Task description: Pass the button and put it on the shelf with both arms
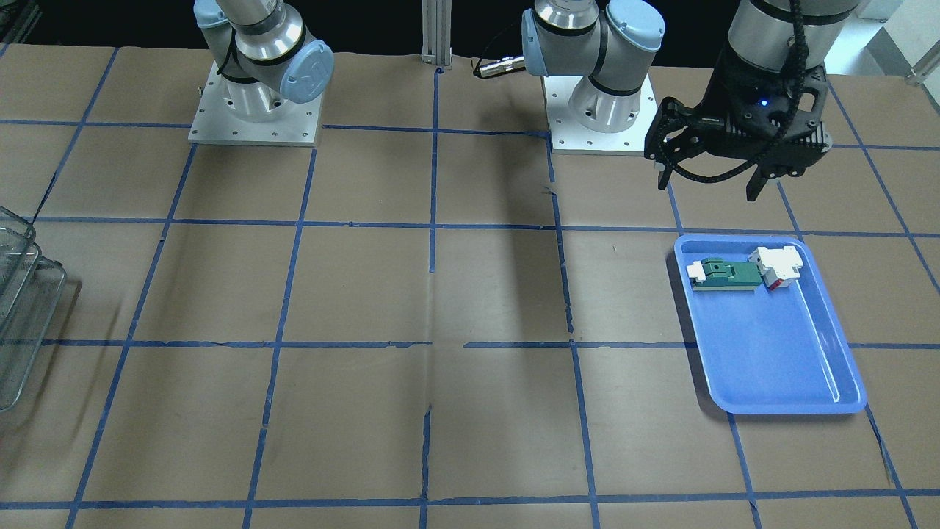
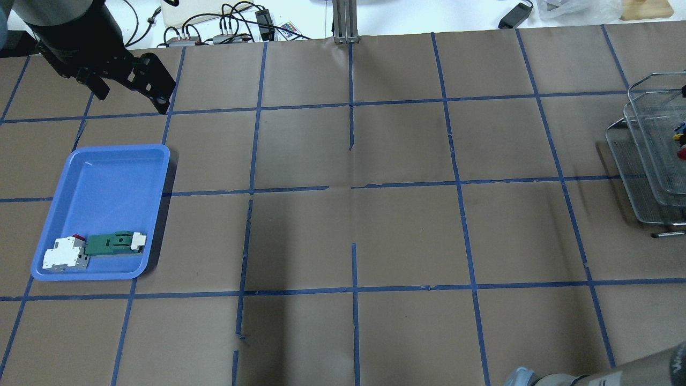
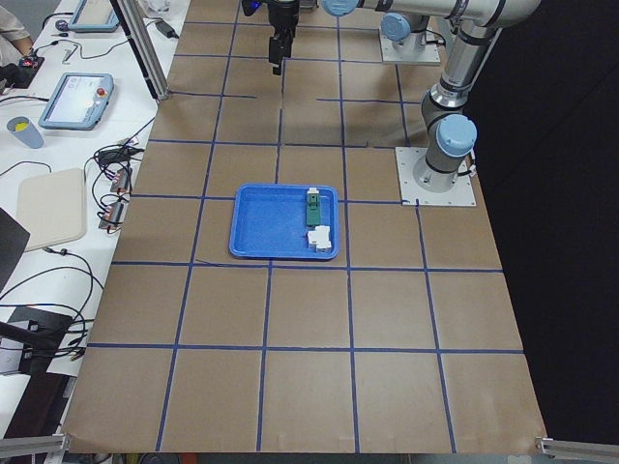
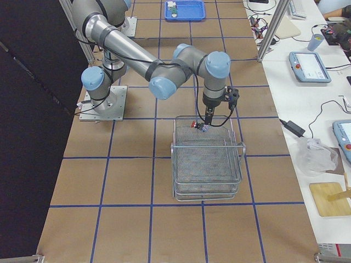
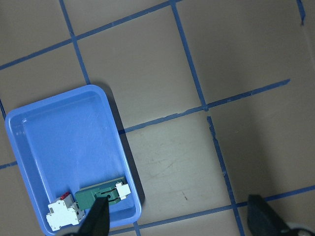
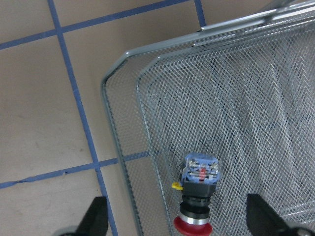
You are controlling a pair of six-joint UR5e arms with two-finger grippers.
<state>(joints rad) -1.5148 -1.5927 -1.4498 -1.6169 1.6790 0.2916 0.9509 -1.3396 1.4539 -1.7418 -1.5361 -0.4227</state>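
Note:
The button (image 6: pixel 198 191) with its red head and blue-and-clear rear block lies on the mesh of the shelf's top tier, near a corner. It also shows in the exterior right view (image 4: pixel 197 126) and at the overhead view's right edge (image 2: pixel 681 153). My right gripper (image 6: pixel 176 201) is open just above it, one finger on each side and neither touching it. The wire-mesh shelf (image 4: pixel 205 164) stands at the table's right end (image 2: pixel 643 161). My left gripper (image 1: pixel 709 187) is open and empty, high above the table beside the blue tray (image 1: pixel 778 353).
The blue tray (image 2: pixel 107 182) holds a green-and-white block (image 1: pixel 727 273) and a white-and-red block (image 1: pixel 775 266) at its robot-side end. Cables and tablets lie past the table's far edge. Both arm bases stand at the robot-side edge.

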